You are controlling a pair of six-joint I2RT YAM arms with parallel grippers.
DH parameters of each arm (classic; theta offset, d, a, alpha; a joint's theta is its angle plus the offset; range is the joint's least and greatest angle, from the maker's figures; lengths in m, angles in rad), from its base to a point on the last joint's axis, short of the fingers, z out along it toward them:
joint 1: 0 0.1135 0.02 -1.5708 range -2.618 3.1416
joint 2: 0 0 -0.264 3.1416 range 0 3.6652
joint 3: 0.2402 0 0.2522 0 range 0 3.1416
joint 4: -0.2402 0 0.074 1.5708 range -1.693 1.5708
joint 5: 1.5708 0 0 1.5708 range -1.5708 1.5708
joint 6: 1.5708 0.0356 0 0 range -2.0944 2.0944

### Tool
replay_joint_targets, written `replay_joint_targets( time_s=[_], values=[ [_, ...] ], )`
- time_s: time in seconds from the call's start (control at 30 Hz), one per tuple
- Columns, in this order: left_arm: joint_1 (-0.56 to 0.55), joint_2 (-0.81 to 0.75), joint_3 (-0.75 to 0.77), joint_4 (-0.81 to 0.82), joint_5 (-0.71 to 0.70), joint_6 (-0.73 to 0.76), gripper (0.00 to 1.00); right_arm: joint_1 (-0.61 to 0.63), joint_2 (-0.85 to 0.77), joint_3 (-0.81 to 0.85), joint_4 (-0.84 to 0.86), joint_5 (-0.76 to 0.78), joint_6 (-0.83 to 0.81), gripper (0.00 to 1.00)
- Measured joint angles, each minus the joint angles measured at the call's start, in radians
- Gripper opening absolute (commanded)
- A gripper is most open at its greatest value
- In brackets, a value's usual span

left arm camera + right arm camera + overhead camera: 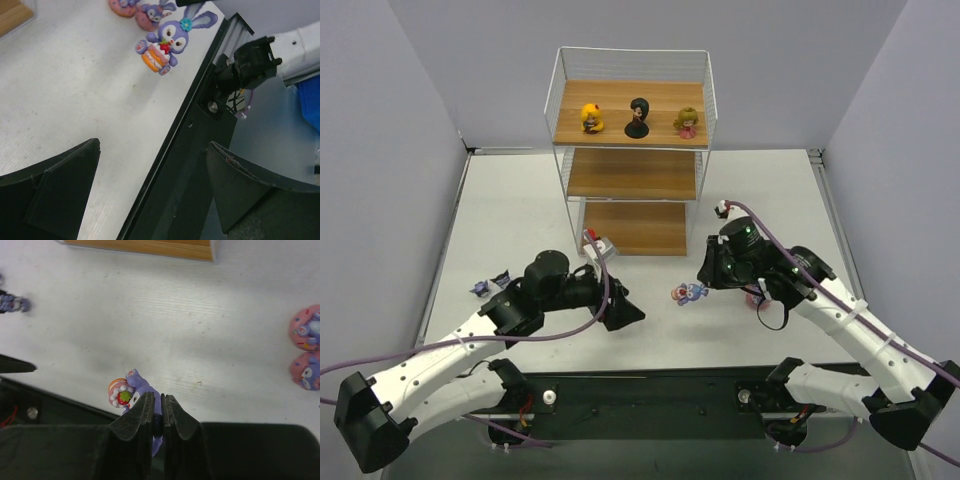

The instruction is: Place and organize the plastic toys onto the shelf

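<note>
right claw [157, 401] is pinched shut on the purple bunny [137, 385], right by the front edge of the table [520, 215] and its black rail [175, 165]. left claw [152, 150] gapes wide over that same edge, holding nothing. two pink bunnies [306, 327] lie near the purple one. plain white table runs from there to the shelf [660, 100], three dolls [638, 118] lined up on its top board

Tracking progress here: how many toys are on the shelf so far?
3, all on the top board of the shelf: yellow doll at left, black doll in the middle, olive-pink doll at right. The lower boards are partly hidden, so others may sit there.
</note>
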Motion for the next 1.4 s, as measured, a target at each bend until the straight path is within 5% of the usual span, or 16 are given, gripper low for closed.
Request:
replay_joint_targets(
  time_s=[0.17,0.4,1.03,1.4],
  values=[
    [-0.124,0.019,0.079,0.008,-0.058,0.106,0.97,0.044,-0.005,0.125,-0.035,-0.136,-0.035,0.00],
    [-0.158,0.111,0.222,0.008,-0.090,0.224,0.97,0.110,0.023,0.191,-0.078,-0.254,-0.051,0.00],
    [-0.286,0.249,0.278,-0.047,-0.056,0.301,0.89,0.162,0.062,0.237,-0.102,-0.268,-0.054,0.00],
    [-0.306,0.314,0.322,-0.069,-0.070,0.317,0.44,0.189,0.083,0.248,-0.105,-0.254,-0.055,0.00]
  ],
)
